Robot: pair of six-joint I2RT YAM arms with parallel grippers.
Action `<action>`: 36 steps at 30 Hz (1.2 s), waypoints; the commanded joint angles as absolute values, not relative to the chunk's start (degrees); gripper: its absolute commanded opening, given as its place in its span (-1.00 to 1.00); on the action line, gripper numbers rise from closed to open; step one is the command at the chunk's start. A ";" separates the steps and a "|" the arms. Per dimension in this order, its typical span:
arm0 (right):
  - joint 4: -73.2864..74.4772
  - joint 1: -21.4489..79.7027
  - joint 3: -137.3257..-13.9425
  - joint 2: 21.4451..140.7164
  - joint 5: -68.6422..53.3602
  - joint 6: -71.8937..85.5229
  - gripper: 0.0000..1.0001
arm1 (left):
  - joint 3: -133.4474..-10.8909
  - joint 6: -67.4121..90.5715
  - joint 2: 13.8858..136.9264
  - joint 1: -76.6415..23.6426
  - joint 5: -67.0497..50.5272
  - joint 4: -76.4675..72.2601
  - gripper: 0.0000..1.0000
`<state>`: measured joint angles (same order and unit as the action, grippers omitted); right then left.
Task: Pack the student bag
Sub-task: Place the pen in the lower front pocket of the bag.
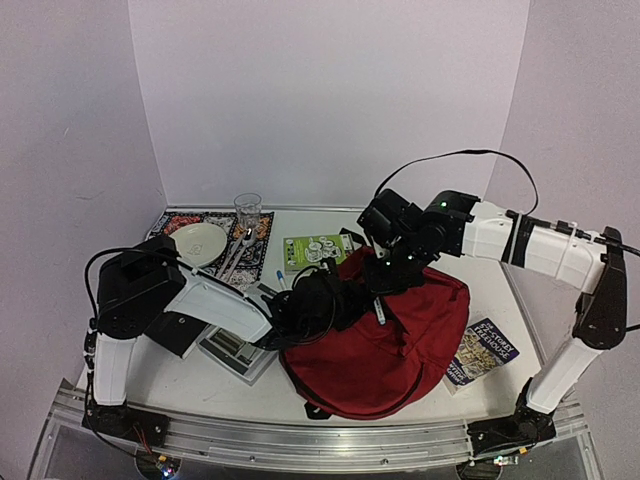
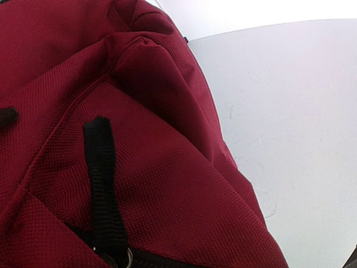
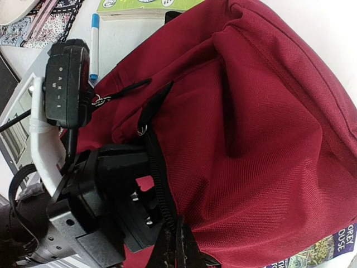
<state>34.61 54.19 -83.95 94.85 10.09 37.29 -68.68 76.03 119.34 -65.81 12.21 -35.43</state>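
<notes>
The student bag [image 1: 385, 345], dark red with black zips, lies in the middle of the table. It fills much of the left wrist view [image 2: 156, 184], where a black zip pull [image 2: 100, 184] shows but no fingers. My left gripper [image 1: 318, 300] is at the bag's upper left edge. In the right wrist view, the left gripper [image 3: 134, 192] is clamped on the bag's black zip edge [image 3: 159, 184]. My right gripper [image 1: 385, 285] is over the bag's top. In its own view, the right gripper [image 3: 181, 245] is shut, pinching the same zip edge of the bag [image 3: 268, 111].
A green book [image 1: 312, 250] and a blue pen [image 1: 279, 278] lie behind the bag. A plate [image 1: 198, 242] and a glass [image 1: 248, 212] stand on a patterned mat at the back left. A grey calculator [image 1: 235, 352] lies at the left, and a paperback [image 1: 482, 352] at the right.
</notes>
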 commanded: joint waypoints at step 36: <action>43.24 53.59 -82.15 90.70 19.86 37.42 -1.00 | -48.62 69.13 100.19 -65.09 10.11 -43.17 0.15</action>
<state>38.04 53.93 -83.00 93.30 16.85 37.91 -51.67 73.92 107.93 -65.55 7.39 -46.60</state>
